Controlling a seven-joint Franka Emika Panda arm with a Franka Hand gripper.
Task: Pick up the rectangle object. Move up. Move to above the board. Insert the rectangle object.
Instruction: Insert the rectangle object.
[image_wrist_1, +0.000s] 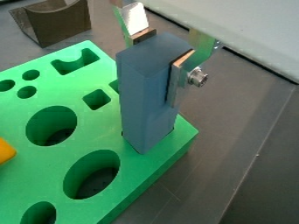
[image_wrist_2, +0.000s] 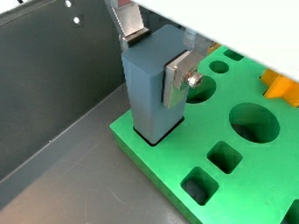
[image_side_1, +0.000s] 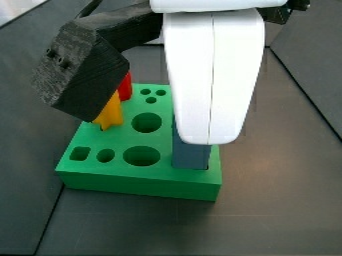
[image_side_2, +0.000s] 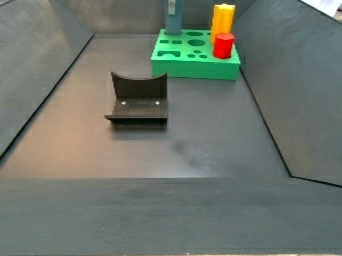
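Observation:
The rectangle object (image_wrist_1: 149, 96), a tall blue-grey block, stands upright with its foot sunk in a square hole at a corner of the green board (image_wrist_1: 70, 122). It shows the same way in the other wrist picture (image_wrist_2: 155, 87), on the board (image_wrist_2: 233, 166). My gripper (image_wrist_1: 162, 54) (image_wrist_2: 159, 54) is around the block's top, with a silver finger pressed on each of two opposite faces. In a side view the block's lower part (image_side_1: 194, 155) shows below the white arm body, and the fingers are hidden. In a side view the block (image_side_2: 171, 14) stands at the board's (image_side_2: 194, 62) far left corner.
A yellow star post (image_side_2: 223, 17) and a red cylinder (image_side_2: 223, 45) stand in the board, and both also show in a side view (image_side_1: 107, 115). The dark fixture (image_side_2: 138, 98) stands on the floor in front of the board. Grey walls enclose the floor.

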